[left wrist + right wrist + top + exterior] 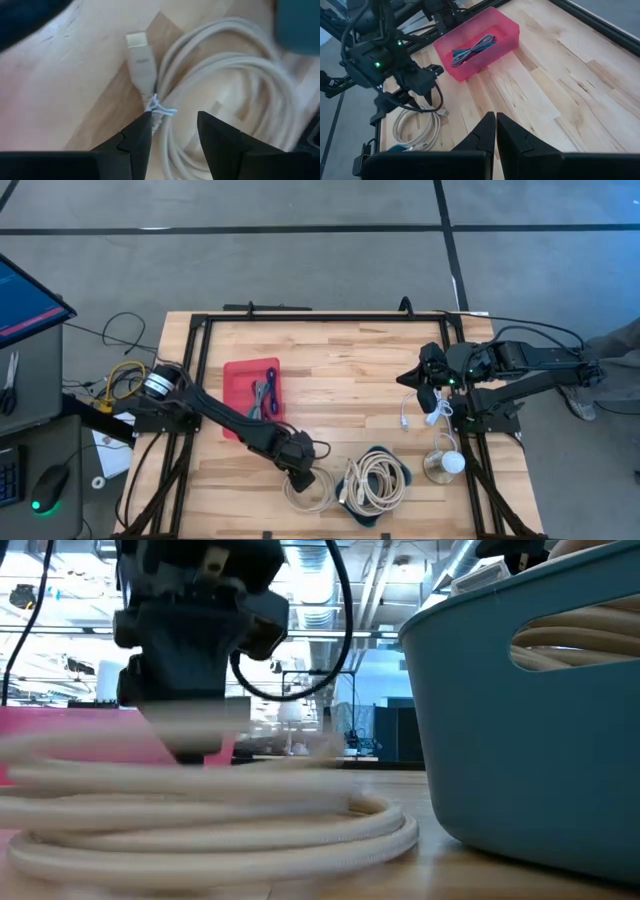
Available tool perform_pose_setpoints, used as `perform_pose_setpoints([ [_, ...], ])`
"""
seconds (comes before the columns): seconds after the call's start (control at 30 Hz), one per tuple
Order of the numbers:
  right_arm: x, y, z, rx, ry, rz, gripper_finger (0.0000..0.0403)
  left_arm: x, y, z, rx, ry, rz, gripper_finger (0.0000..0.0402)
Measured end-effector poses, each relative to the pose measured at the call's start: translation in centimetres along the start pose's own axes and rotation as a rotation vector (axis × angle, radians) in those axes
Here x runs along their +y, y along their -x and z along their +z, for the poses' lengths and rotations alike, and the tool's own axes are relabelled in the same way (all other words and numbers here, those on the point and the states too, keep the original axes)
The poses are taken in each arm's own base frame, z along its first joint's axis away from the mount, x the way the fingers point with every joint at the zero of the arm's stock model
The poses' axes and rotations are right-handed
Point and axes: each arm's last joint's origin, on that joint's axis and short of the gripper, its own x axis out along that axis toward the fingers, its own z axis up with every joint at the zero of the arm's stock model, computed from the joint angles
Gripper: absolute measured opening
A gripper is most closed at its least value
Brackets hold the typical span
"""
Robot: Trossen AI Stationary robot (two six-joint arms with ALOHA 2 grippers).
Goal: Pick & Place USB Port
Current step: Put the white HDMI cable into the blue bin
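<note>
Cable (pixel 220 95) lies coiled on the bench (pixel 340 370), its plug (pixel 140 62) just ahead of the spread left end effector (pixel 172 135). Closing off-centre could snag only the tie. Right end effector (pixel 495 131) waits pressed together.

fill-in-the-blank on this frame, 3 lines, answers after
1. The left hand hovers open over a coiled white ____.
2. The shallow pink plastic tray holds a bundled ____ cable.
3. The right hand, above the wooden table, has its fingers ____.
4. More coiled cream cables fill the ____ plastic tub.

Missing words: cable; grey; shut; blue
</note>
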Motion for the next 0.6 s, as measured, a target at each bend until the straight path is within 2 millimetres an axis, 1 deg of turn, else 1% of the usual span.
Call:
perform_pose_setpoints([
  [0.23, 0.0, 0.0, 0.0, 0.000, 0.000, 0.000, 0.0008, 0.2, -2.6, -0.1, 0.018, -0.011, 0.014, 0.0159],
  [0.33, 0.0, 0.0, 0.0, 0.000, 0.000, 0.000, 0.0008, 0.2, -3.0, -0.1, 0.028, -0.009, 0.018, 0.0159],
  [0.47, 0.0, 0.0, 0.0, 0.000, 0.000, -0.001, 0.0008, 0.2, -2.9, -0.1, 0.025, -0.011, 0.016, 0.0157],
  [0.53, 0.0, 0.0, 0.0, 0.000, 0.000, -0.001, 0.0008, 0.2, -2.9, 0.0, 0.025, -0.009, 0.017, 0.0146],
  [0.6, 0.0, 0.0, 0.0, -0.001, 0.000, -0.002, 0.0008, 0.3, -2.9, 0.0, 0.025, -0.009, 0.016, 0.0123],
])
